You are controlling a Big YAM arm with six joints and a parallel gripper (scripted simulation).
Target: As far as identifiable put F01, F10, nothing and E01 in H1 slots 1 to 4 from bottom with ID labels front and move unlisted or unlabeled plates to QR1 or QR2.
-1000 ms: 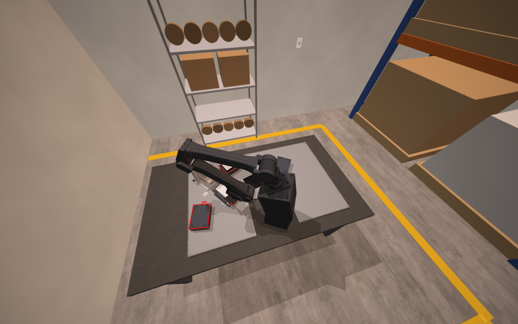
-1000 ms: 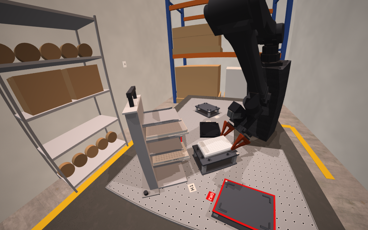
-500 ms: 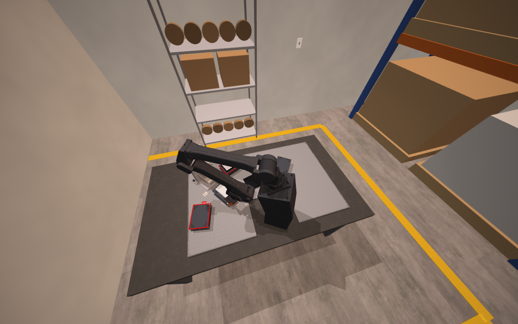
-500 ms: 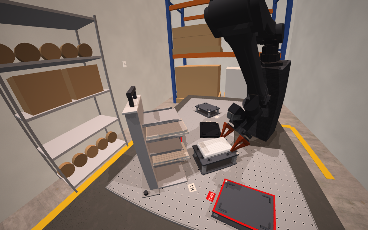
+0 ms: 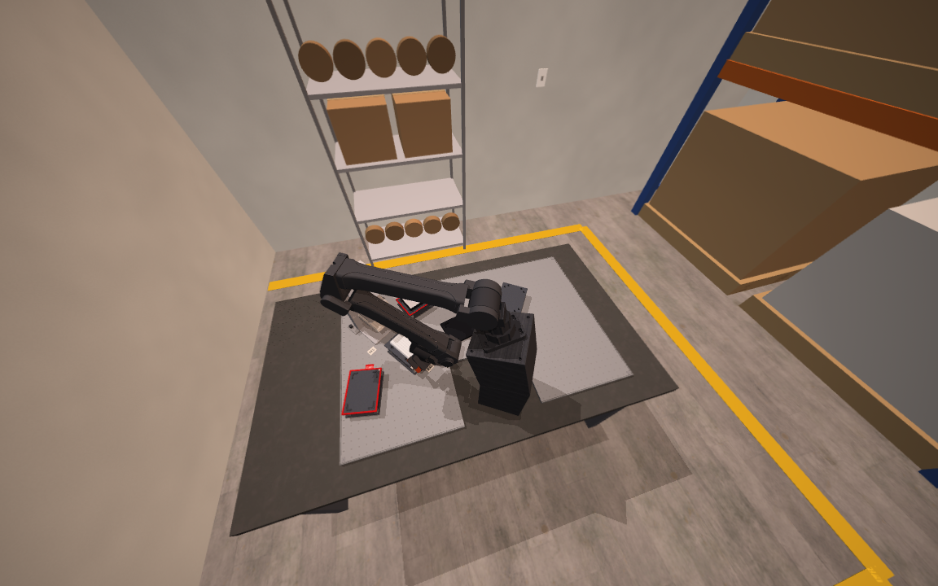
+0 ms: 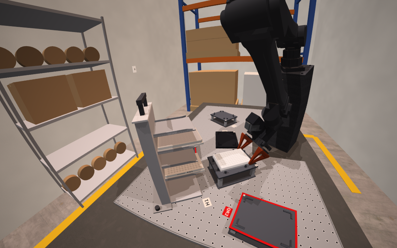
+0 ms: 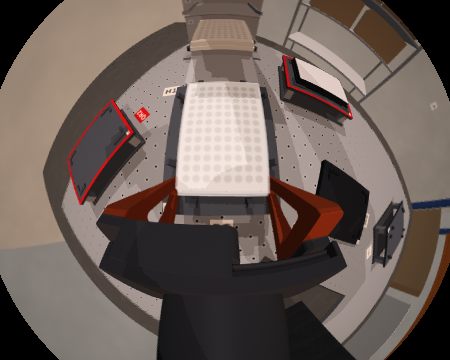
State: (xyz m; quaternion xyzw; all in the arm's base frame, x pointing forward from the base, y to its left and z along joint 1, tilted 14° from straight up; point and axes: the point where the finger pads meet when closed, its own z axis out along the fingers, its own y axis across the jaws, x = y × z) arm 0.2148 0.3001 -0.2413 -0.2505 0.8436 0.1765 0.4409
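My gripper [image 6: 245,155] [image 7: 222,181] is shut on the long sides of a white plate [image 6: 231,159] [image 7: 223,135], at its near end. The plate lies level on or just above the dark nest [image 6: 236,174] [image 7: 222,205] in front of the hotel H1 [image 6: 151,160]; contact with the nest cannot be told. No ID label on it is readable. In H1 a lower plate [image 6: 183,169] sits in slot 1 and an upper plate [image 6: 180,140] in slot 3; slots 2 and 4 look empty. QR2 [image 5: 364,391] [image 6: 263,215] [image 7: 100,150] is empty.
Another red-edged nest [image 7: 310,97] beyond, right of H1 in the wrist view, carries a black and white plate [image 7: 321,80]. A low black nest [image 6: 226,139] [image 7: 341,205] and a raised dark nest [image 6: 223,115] [image 7: 394,232] stand empty to the side. H1 stands close beyond the held plate.
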